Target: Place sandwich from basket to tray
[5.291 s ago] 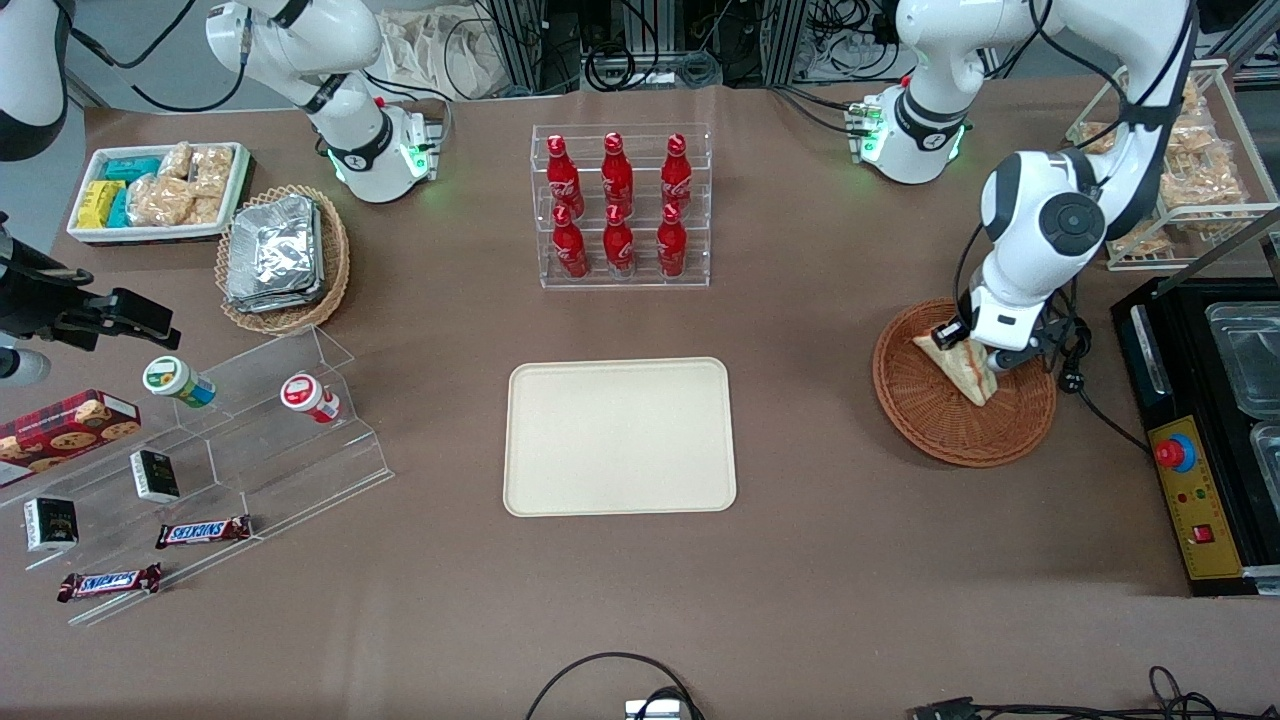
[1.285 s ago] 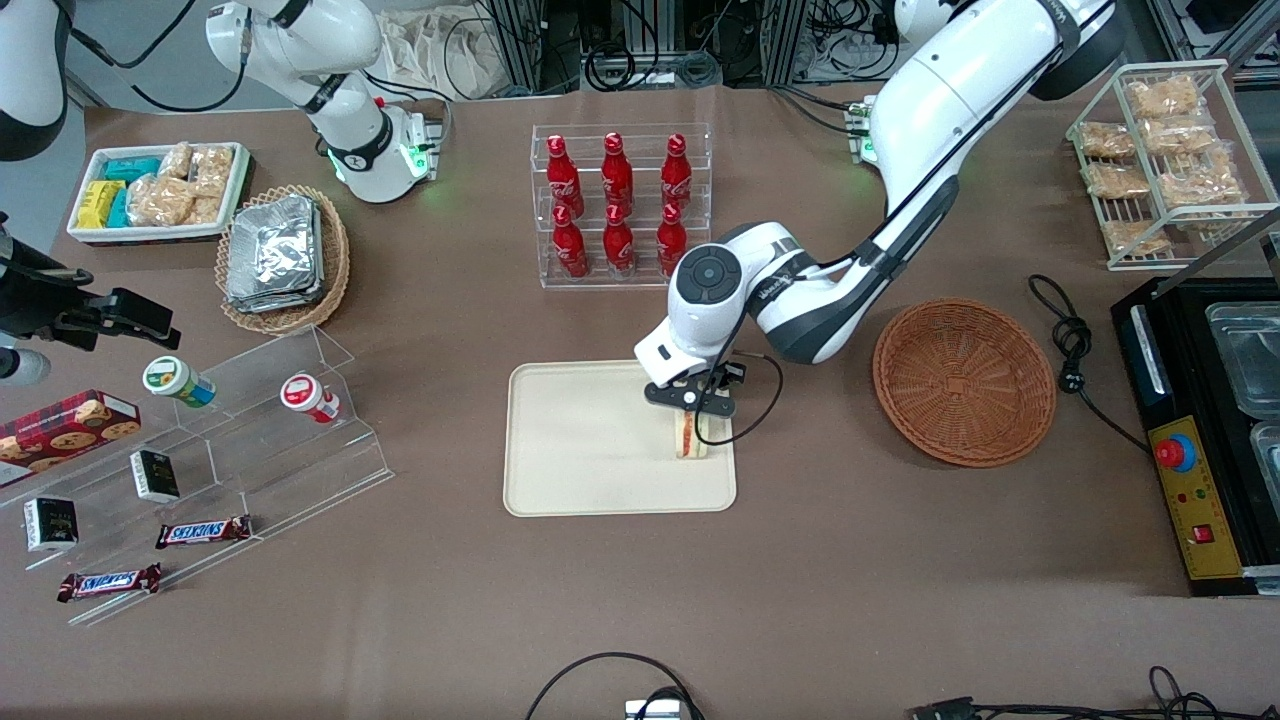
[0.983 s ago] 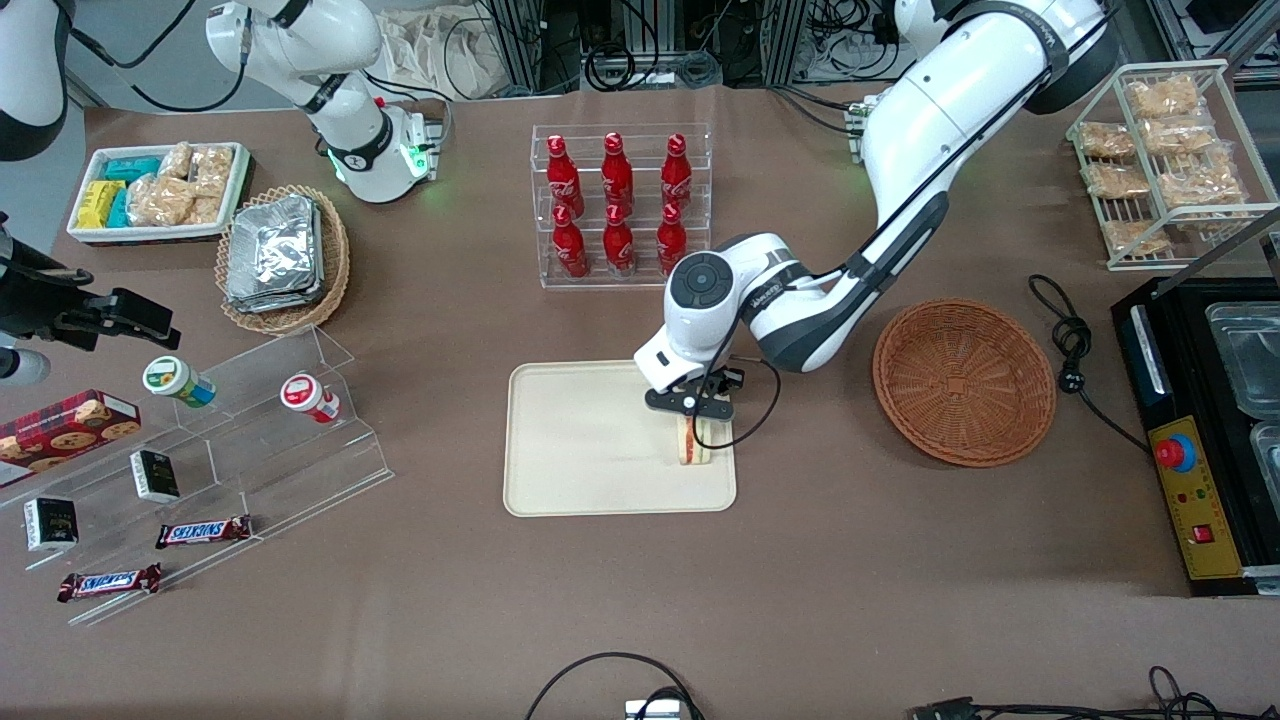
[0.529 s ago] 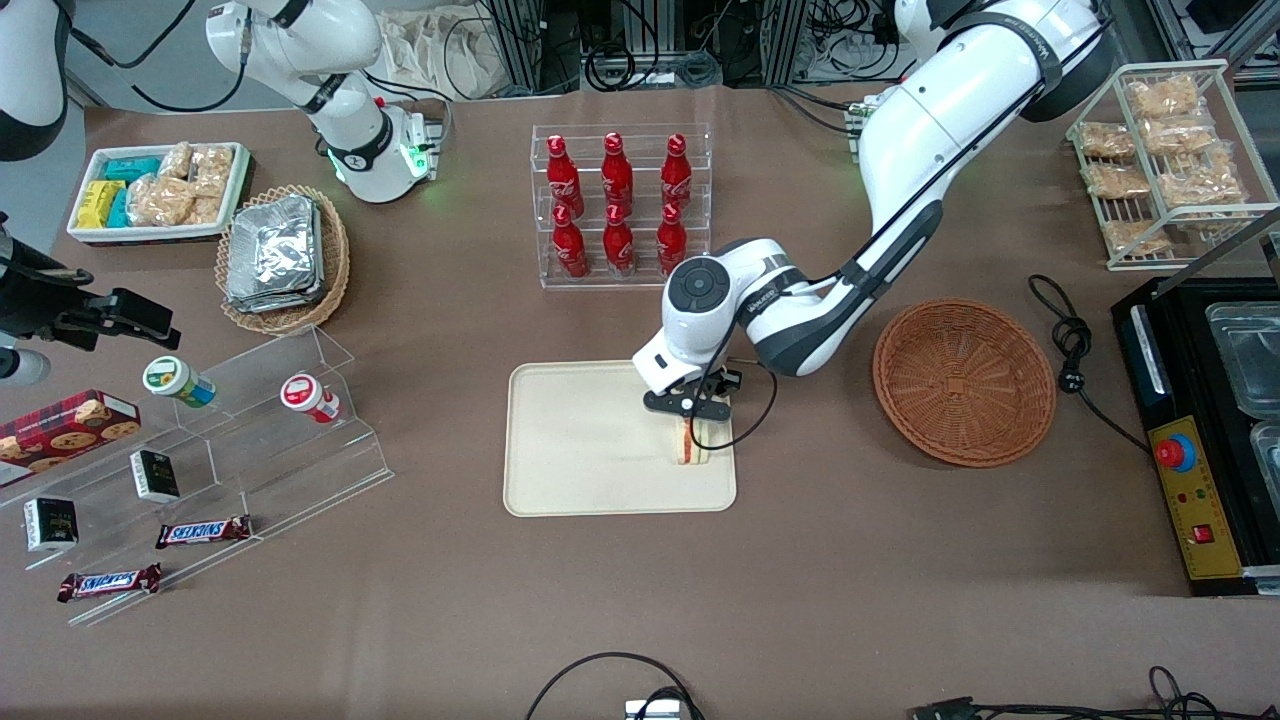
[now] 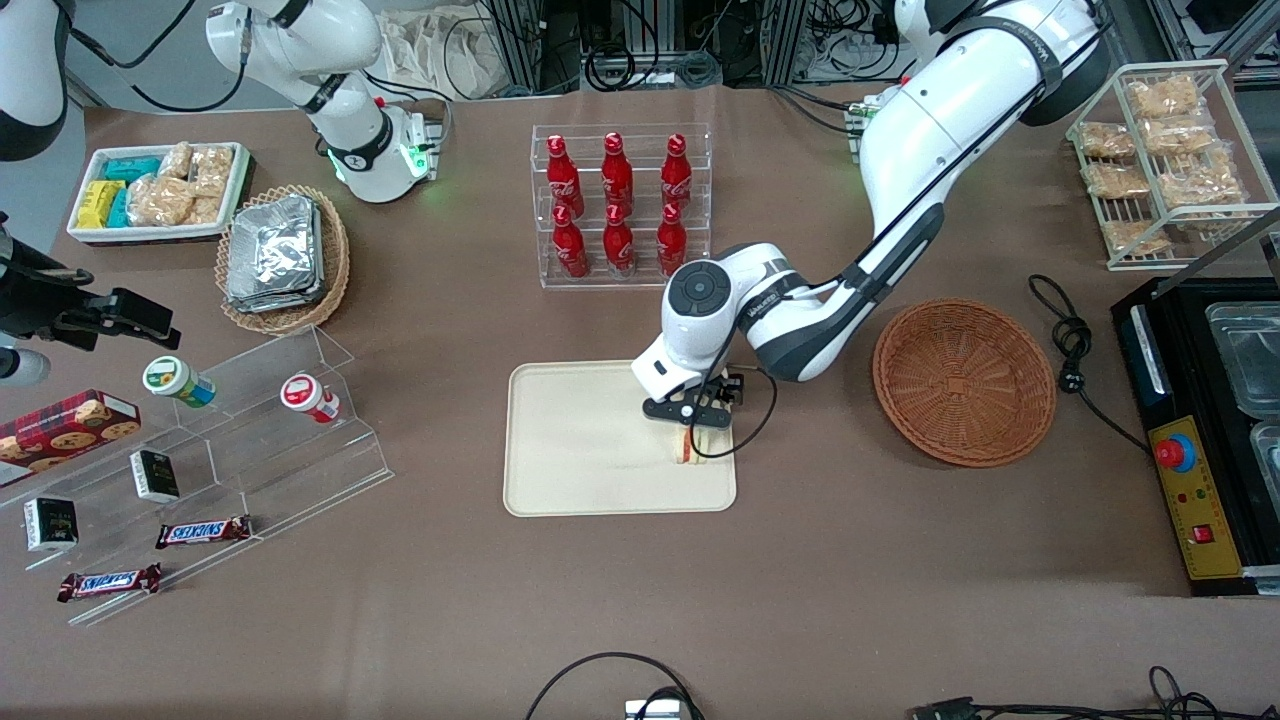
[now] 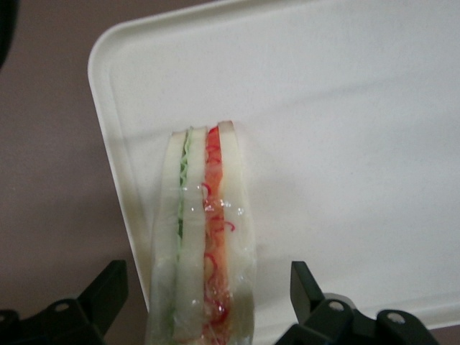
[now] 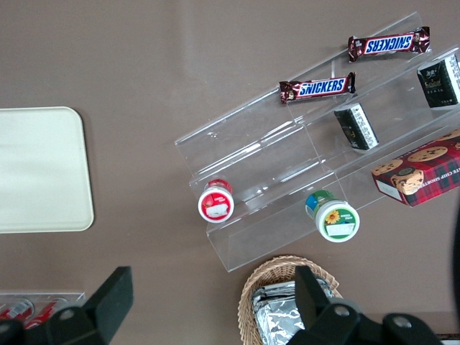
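The sandwich stands on its edge on the cream tray, close to the tray corner nearest the basket. In the left wrist view the sandwich shows white bread with green and red filling under clear wrap, on the tray by its rounded rim. My left gripper hangs just above the sandwich. It is open, with one black finger on each side of the sandwich and a gap to the wrap on both sides. The reddish-brown basket is empty, toward the working arm's end of the table.
A clear rack of red bottles stands farther from the front camera than the tray, near the arm's elbow. A black cable and a black appliance lie past the basket. A white wire rack holds snack bags.
The sandwich has gone from the basket to the tray with my gripper. Over the last second the gripper has shifted slightly over the sandwich, which stays standing in the same spot.
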Controlling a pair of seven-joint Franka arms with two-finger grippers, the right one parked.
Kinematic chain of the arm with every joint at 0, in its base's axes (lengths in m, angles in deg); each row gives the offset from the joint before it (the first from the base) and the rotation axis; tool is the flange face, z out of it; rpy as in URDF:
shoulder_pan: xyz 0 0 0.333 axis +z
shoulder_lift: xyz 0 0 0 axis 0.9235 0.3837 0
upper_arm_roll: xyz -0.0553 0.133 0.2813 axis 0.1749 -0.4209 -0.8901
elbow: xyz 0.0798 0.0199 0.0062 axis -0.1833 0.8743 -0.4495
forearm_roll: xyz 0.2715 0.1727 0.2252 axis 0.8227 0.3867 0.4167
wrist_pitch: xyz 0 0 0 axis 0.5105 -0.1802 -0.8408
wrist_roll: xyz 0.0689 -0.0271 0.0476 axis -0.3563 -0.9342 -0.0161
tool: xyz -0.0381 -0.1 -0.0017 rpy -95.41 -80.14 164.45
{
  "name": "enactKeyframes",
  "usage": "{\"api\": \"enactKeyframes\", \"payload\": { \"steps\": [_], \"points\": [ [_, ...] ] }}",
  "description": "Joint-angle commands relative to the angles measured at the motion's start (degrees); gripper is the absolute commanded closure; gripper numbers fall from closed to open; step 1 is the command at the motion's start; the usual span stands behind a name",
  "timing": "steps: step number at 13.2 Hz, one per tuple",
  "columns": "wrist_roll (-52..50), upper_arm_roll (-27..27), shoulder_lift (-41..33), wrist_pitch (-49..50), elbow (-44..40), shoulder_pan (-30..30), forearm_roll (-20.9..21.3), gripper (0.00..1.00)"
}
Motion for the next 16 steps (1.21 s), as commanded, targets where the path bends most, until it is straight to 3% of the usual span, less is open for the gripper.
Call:
{"api": "enactKeyframes", "payload": {
  "steps": [1,8,13,16],
  "points": [
    [-3.48,-0.31,-0.74,1.20,-2.71,-0.33,0.29,0.00],
    [-9.92,-0.40,-0.83,15.60,-16.76,-0.33,-0.15,0.00],
    [-12.03,-5.66,-4.68,20.87,-21.26,-0.33,-0.67,0.00],
    [-10.62,-10.66,-9.34,23.61,-21.35,-0.25,-4.96,0.00]
  ]
}}
